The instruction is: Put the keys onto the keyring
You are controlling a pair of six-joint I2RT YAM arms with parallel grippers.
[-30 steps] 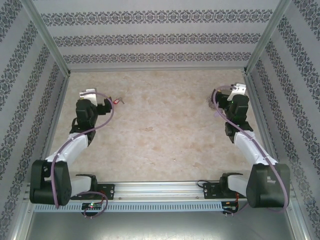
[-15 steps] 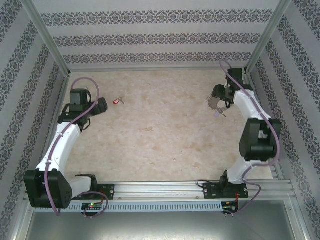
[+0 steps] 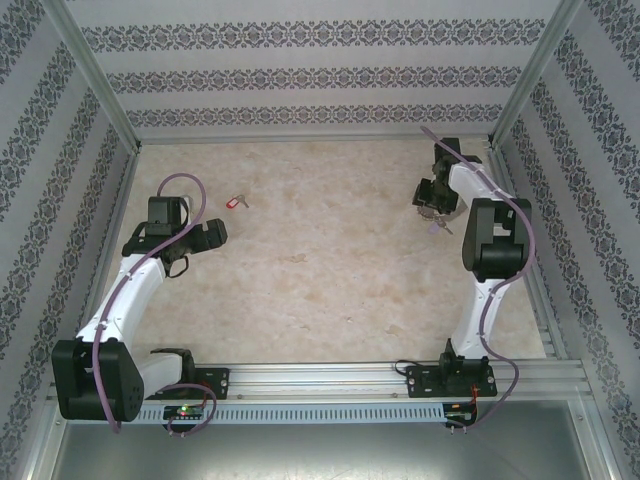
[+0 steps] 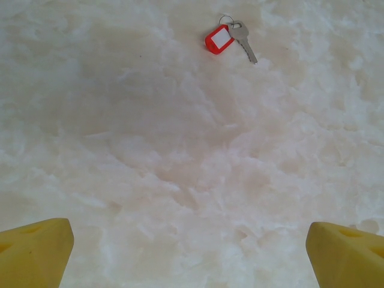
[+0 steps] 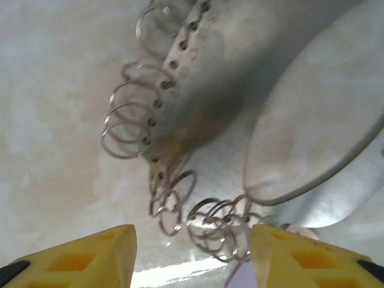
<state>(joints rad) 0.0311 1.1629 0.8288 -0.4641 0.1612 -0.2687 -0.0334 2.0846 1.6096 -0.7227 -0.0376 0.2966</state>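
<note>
Red-tagged key (image 4: 246, 43) on beige marbled table (image 3: 330, 280)

Left arm (image 3: 125, 295): white rounded shells between bulky black joint housings.
Right arm (image 3: 490, 240): same white-and-black build, with a slim white link under a large black elbow block.
Left cable (image 3: 186, 177): thin, purple, looping free near the wrist and running along the arm to its base.
Right cable (image 3: 514, 372): thin, purple, of the same kind.
Base blocks (image 3: 185, 368): black, bolted to a silver slotted rail (image 3: 320, 378).
Indicator (image 3: 183, 409): small green light below the left base.
Left fingers (image 4: 36, 255): yellow, blunt wedges with shallow moulded recesses.
Right fingers (image 5: 78, 258): yellow with rectangular recesses and black parts at the outer corners.
</note>
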